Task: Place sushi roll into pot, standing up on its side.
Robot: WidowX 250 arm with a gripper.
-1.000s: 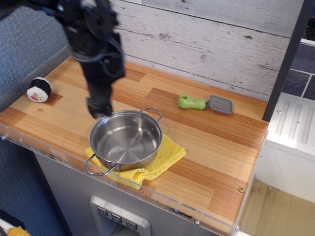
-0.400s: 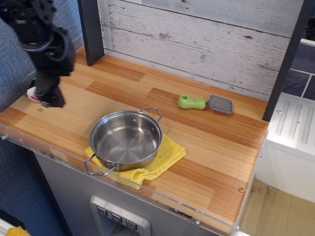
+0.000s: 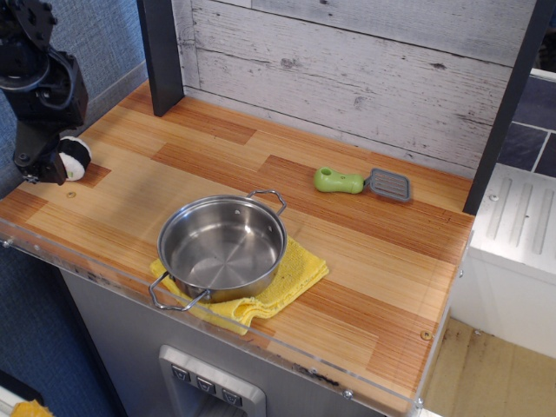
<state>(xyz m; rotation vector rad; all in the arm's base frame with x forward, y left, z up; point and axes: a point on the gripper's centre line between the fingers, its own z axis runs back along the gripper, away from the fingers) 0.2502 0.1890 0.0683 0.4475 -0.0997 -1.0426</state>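
Observation:
The sushi roll [image 3: 77,157] lies at the far left of the wooden counter, black wrap with a white end, partly hidden behind my arm. My black gripper [image 3: 41,168] is down at the roll's left side, touching or nearly touching it. Its fingers blend into the dark arm, so I cannot tell whether they are open or shut. The shiny steel pot [image 3: 221,249] stands empty near the front edge on a yellow cloth [image 3: 298,268], well to the right of the gripper. Its two wire handles point front-left and back-right.
A green-handled tool with a grey head [image 3: 362,182] lies at the back right. A dark upright post [image 3: 161,54] stands at the back left against the plank wall. A clear plastic lip [image 3: 104,271] runs along the counter's front edge.
My arm has swung from just behind the pot to the far left of the counter and come down at the sushi roll. The pot and cloth have not moved.

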